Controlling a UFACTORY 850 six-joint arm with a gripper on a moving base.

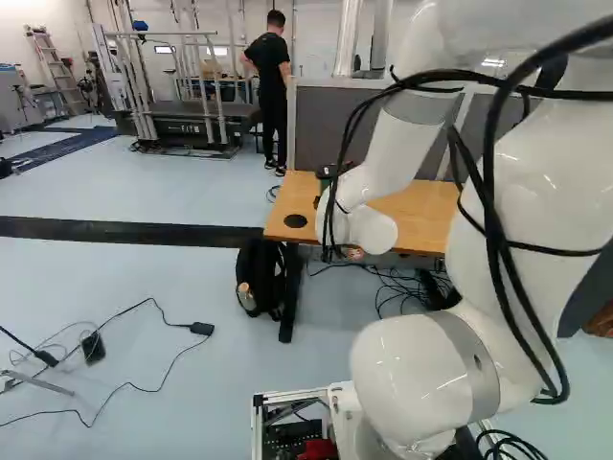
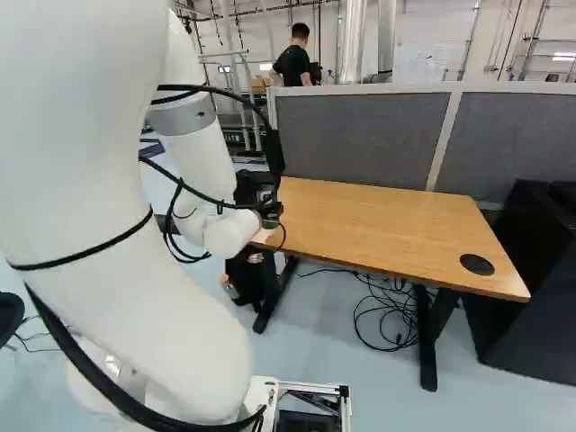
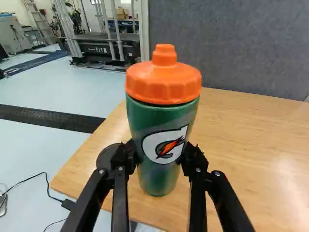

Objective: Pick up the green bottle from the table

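Your arm (image 1: 421, 379) looms closest, its white links and loose black cables (image 1: 493, 192) filling the right of the left base view and the left of the right base view. Beyond it, the right base view gives you the gripper (image 2: 256, 187) side-on, with only a scrap of green below it; the left base view mostly hides both behind the forearm.

For the grip, look to the wrist view: the two black fingers are pinching the bottle (image 3: 163, 121) from opposite sides, low on its green body. You see it upright there, orange cap on, over the near left part of the table (image 3: 241, 140). You can't tell from these views whether its base touches the wood.

One black disc (image 1: 295, 221) shows beside the gripper in the wrist view and at the table's left end in the left base view. Only the right base view gives you the other disc (image 2: 477, 265), at the far right end, and the black cabinet (image 2: 531, 315) beside it. Your left base view alone catches the ladder (image 1: 57, 67) together with the backpack (image 1: 261, 278) under the table.
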